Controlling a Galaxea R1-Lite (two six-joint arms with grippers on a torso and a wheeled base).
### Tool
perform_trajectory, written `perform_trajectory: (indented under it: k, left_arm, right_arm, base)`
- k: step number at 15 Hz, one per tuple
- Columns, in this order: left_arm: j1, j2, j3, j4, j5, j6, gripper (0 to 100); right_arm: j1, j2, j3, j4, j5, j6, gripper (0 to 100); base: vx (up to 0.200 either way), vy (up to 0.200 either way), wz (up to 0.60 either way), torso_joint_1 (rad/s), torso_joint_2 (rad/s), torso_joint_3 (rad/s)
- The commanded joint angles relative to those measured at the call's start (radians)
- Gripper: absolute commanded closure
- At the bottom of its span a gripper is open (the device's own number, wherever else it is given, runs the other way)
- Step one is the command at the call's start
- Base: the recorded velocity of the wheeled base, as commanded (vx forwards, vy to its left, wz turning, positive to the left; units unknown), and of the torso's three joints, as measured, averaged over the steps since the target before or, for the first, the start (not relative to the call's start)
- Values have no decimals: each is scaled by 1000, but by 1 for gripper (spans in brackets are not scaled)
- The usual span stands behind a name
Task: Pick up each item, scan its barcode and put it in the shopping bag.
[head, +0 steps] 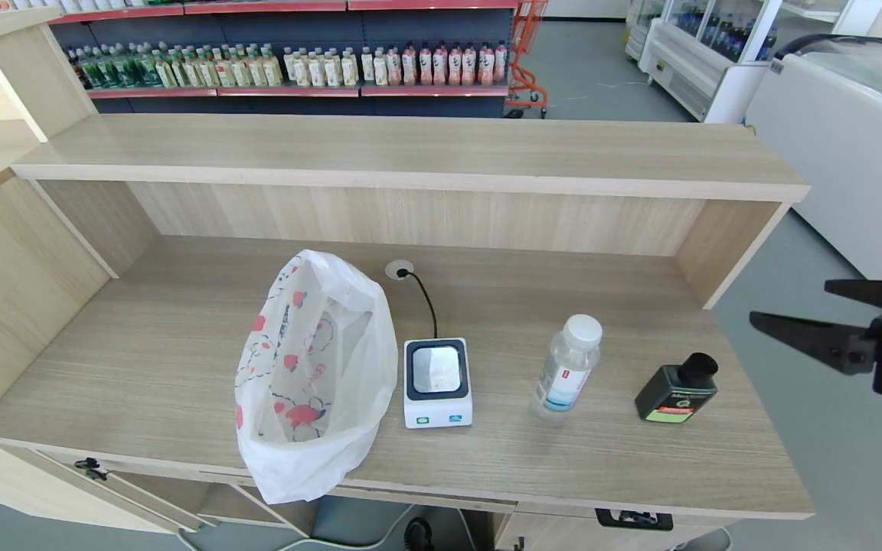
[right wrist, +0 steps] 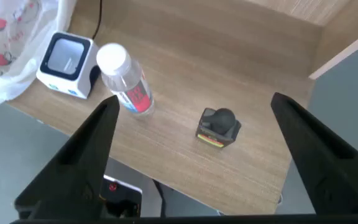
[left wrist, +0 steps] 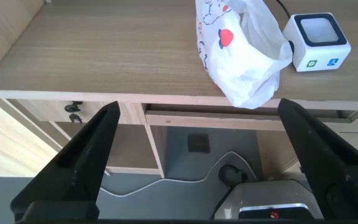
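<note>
- Right gripper (head: 789,302) hovering off the right end of the counter (head: 142,360), spread wide and holding nothing.
- Nearest to it: small dark bottle (head: 676,390), inward and lower, seemingly upright; then clear water bottle (head: 568,367), upright, and barcode scanner (head: 437,380) beyond.
- Left gripper (left wrist: 199,107) likewise wide and empty, hanging before the counter's front edge near the shopping bag (head: 311,383).
- Bag standing open just beside the scanner; nothing visible inside.

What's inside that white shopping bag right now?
The shopping bag stands open: inside, only its own printed plastic shows, no item. Folds hide its lowest part.
</note>
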Motion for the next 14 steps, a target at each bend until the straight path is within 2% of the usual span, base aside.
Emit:
perform_trajectory:
  k: [1,3,5,7,8,10,12,14]
  left_arm:
    - [0,0,0,0,0,0,0]
    - [0,0,0,0,0,0,0]
    - [0,0,0,0,0,0,0]
    - [0,0,0,0,0,0,0]
    - [0,0,0,0,0,0,0]
    - [0,0,0,0,0,0,0]
    - [0,0,0,0,0,0,0]
    - [2,0,0,0,0,0,0]
  right_arm:
    - [13,102,42,2,-2,-1,0]
    - [30,140,54,1,3,0,0]
    - [85,172,76,-8,3,5,0]
    - [107,214,105,-65,4,7,0]
    - [110,255,137,-139,4,-9,0]
    - [111,303,147,-185,4,-75,0]
    - [111,359,162,-281,4,-82,0]
    - [114,398,162,-320,6,-84,0]
  base:
    - [0,0,0,0,0,0]
    - [0,0,0,0,0,0]
    - [0,0,0,0,0,0]
    - [0,0,0,0,0,0]
    - [0,0,0,0,0,0]
    - [0,0,0,0,0,0]
    - [0,0,0,0,0,0]
    - [0,0,0,0,0,0]
